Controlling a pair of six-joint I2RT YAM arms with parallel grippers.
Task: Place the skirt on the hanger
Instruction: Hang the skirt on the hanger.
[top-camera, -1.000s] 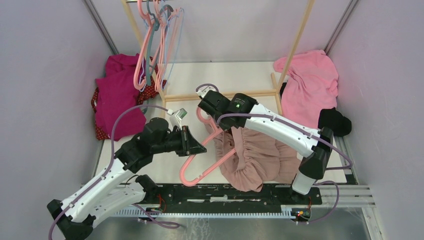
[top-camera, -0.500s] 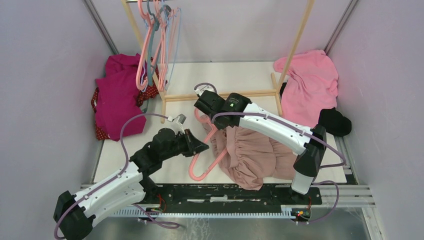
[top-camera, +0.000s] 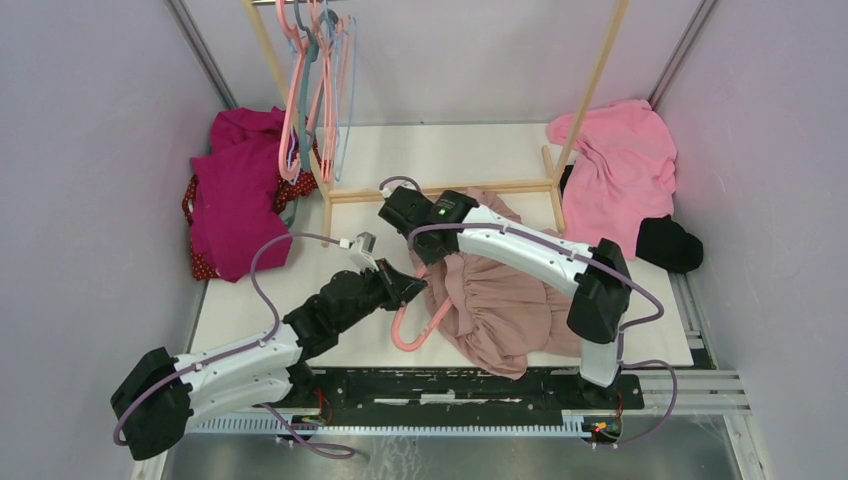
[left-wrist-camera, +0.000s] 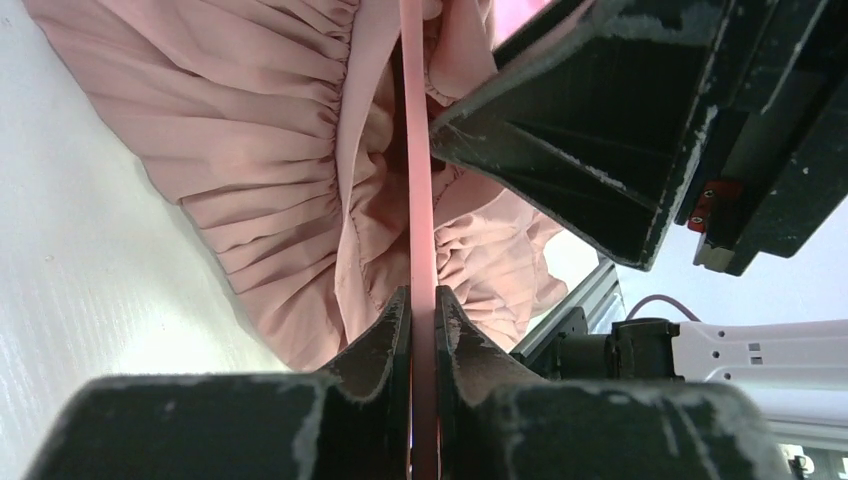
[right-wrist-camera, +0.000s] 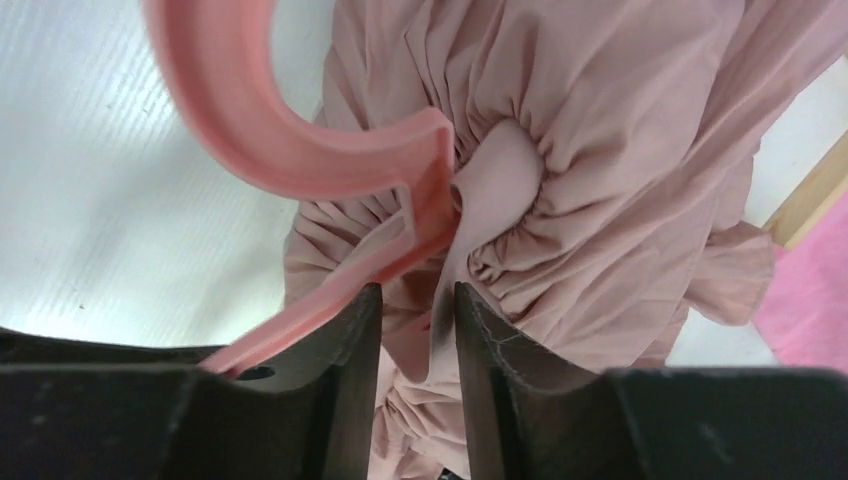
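Firmly left jaws clamp the hanger (left-wrist-camera: 420, 200); right jaws, slightly parted, straddle the skirt (right-wrist-camera: 600, 150).

noted a magenta garment (top-camera: 235, 195) heaped at the far left of the white surface (top-camera: 450, 150), spare hangers (top-camera: 318, 95) hung on a wooden rack (top-camera: 592, 75), a pink garment (top-camera: 620, 170) bunched far right, just beside a black cloth (top-camera: 668, 243).
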